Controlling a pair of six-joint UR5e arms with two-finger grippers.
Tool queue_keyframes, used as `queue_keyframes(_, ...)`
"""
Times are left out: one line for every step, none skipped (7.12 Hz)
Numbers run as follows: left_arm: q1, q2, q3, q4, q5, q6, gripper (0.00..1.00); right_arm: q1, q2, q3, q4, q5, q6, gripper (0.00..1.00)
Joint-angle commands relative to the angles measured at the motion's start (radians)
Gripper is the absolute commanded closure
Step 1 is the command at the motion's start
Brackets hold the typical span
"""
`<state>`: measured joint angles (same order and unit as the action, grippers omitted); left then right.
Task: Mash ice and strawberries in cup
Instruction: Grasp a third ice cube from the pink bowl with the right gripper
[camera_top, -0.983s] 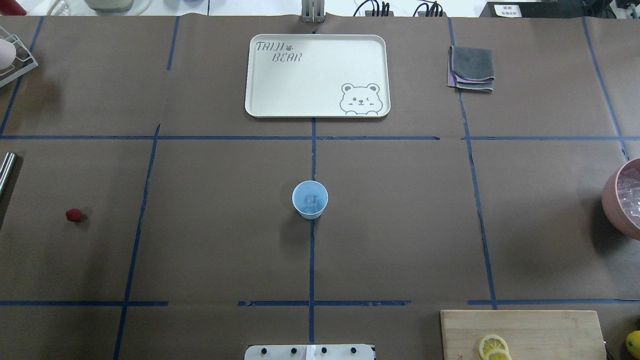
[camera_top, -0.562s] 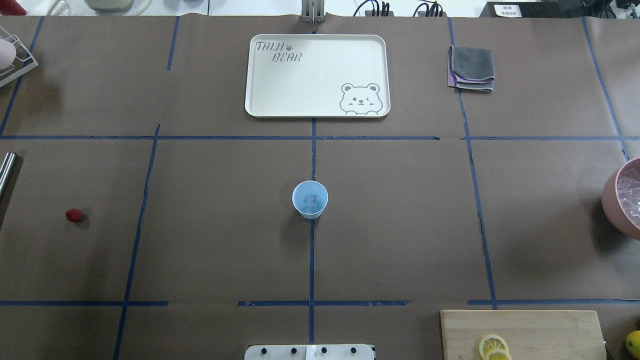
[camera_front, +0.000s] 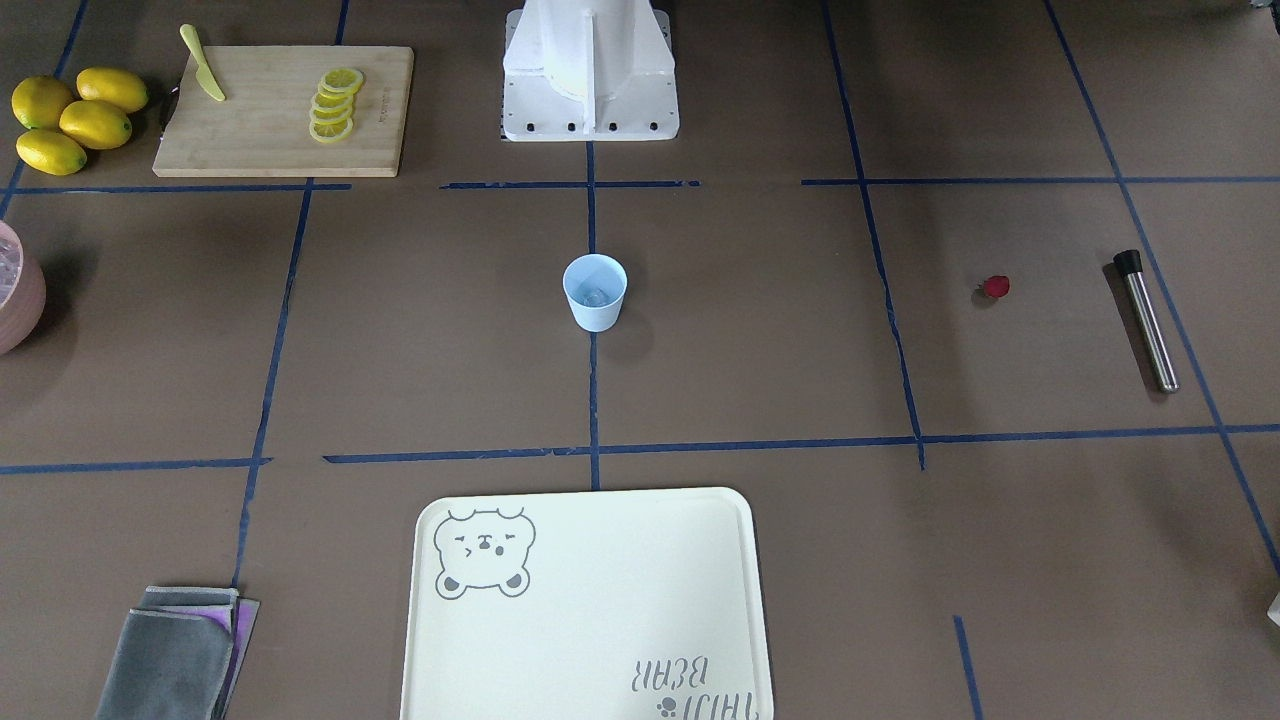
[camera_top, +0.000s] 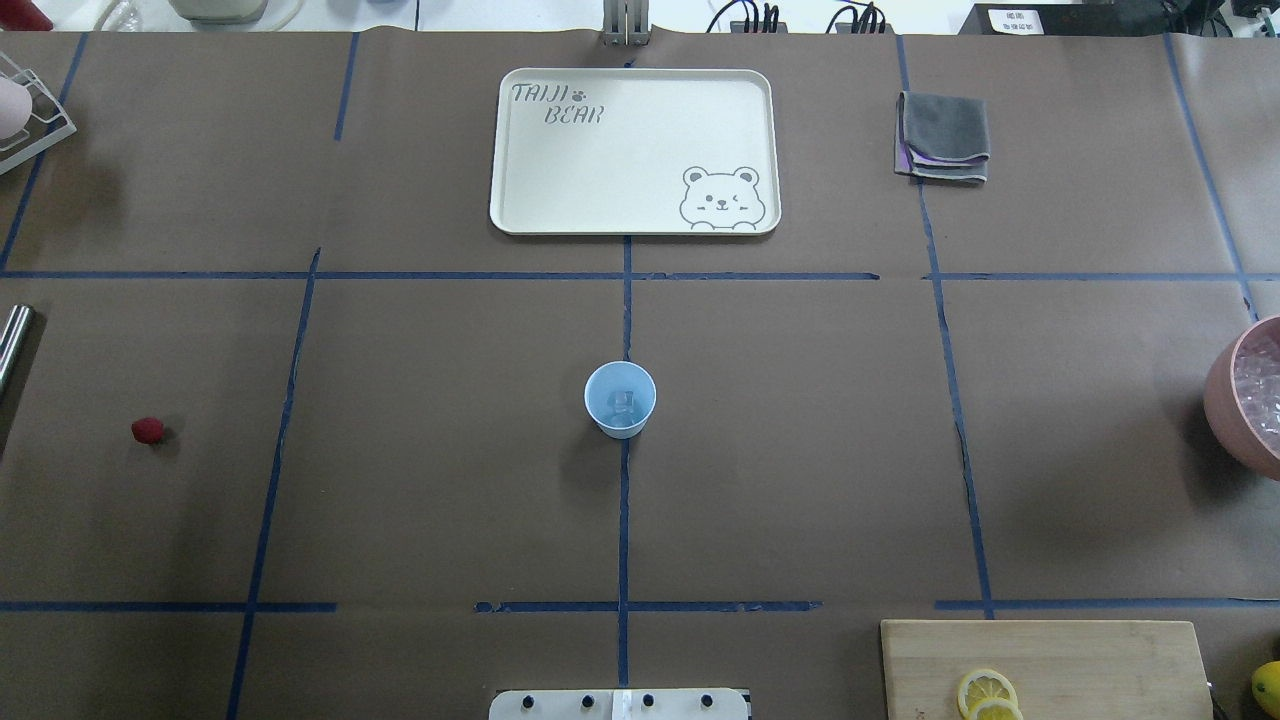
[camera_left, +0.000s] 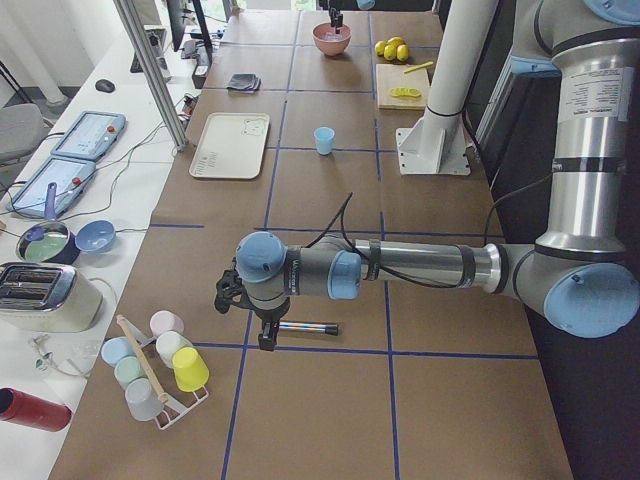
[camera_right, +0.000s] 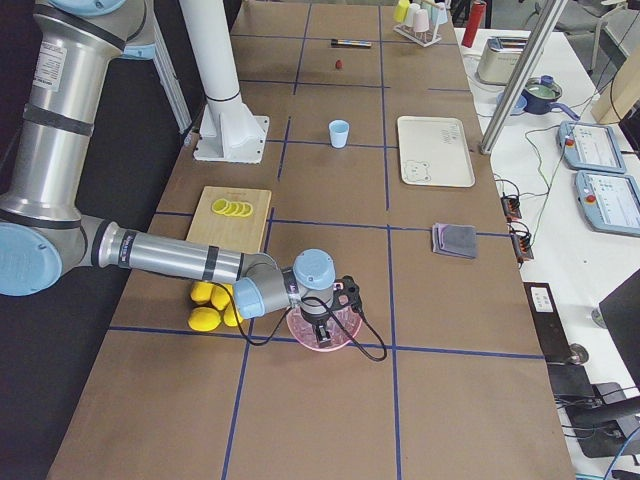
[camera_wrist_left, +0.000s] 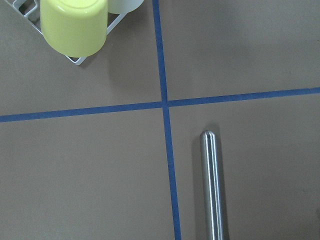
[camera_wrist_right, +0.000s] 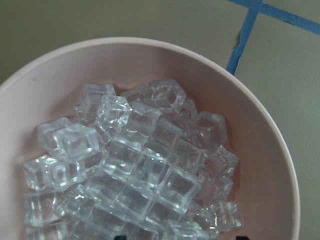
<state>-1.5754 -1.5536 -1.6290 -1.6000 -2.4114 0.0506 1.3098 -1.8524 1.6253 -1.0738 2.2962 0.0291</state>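
- Cup rack (camera_left: 160, 370) with upturned cups is seen at the table's far left end; a yellow cup (camera_wrist_left: 74, 25) on it is caught in the left wrist view.
- Left gripper (camera_left: 266, 340) is held low over a steel rod (camera_wrist_left: 212, 190), which lies flat on the brown paper just beside a blue tape cross; how far the fingers are spread cannot be told, and nothing is seen in them.
- Strawberry (camera_top: 148, 430) lies alone on the paper, near the rod and well apart from the cup.
- Light-blue cup (camera_top: 620, 400) stands upright at table centre on the middle tape line; one ice cube (camera_top: 622, 402) is seen inside it.
- Cream bear tray (camera_top: 634, 150) lies beyond the cup, apart from it.
- Folded grey cloth (camera_top: 943, 135) lies to the tray's right.
- Cutting board (camera_top: 1040, 665) with lemon slices (camera_top: 987, 692) sits at the near right; whole lemons (camera_front: 70, 120) lie beside it.
- Pink bowl (camera_wrist_right: 260, 150) at the right edge is heaped with ice cubes (camera_wrist_right: 135, 165).
- Right gripper (camera_right: 322, 335) is held directly above that bowl; it is mostly open, and no hold on anything is visible.
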Motion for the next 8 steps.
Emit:
queue_keyframes(0.000,0.000,0.000,0.000,0.000,0.000,0.00,0.000,0.001,-0.002,0.000,-0.006,-0.004,0.74)
queue_keyframes(0.000,0.000,0.000,0.000,0.000,0.000,0.00,0.000,0.004,-0.002,-0.002,-0.006,-0.009,0.96)
queue_keyframes(0.000,0.000,0.000,0.000,0.000,0.000,0.00,0.000,0.005,-0.001,0.000,-0.006,-0.011,0.98)
queue_keyframes(0.000,0.000,0.000,0.000,0.000,0.000,0.00,0.000,0.005,0.004,0.000,-0.006,-0.011,0.99)
queue_keyframes(0.000,0.000,0.000,0.000,0.000,0.000,0.00,0.018,0.010,0.011,-0.005,0.002,-0.009,0.99)
queue_keyframes(0.000,0.000,0.000,0.000,0.000,0.000,0.00,0.058,0.036,0.046,-0.043,0.012,-0.008,0.99)
queue_keyframes(0.000,0.000,0.000,0.000,0.000,0.000,0.00,0.065,0.089,0.132,-0.198,0.011,-0.006,0.99)
queue_keyframes(0.000,0.000,0.000,0.000,0.000,0.000,0.00,0.069,0.184,0.225,-0.404,0.011,-0.005,0.98)
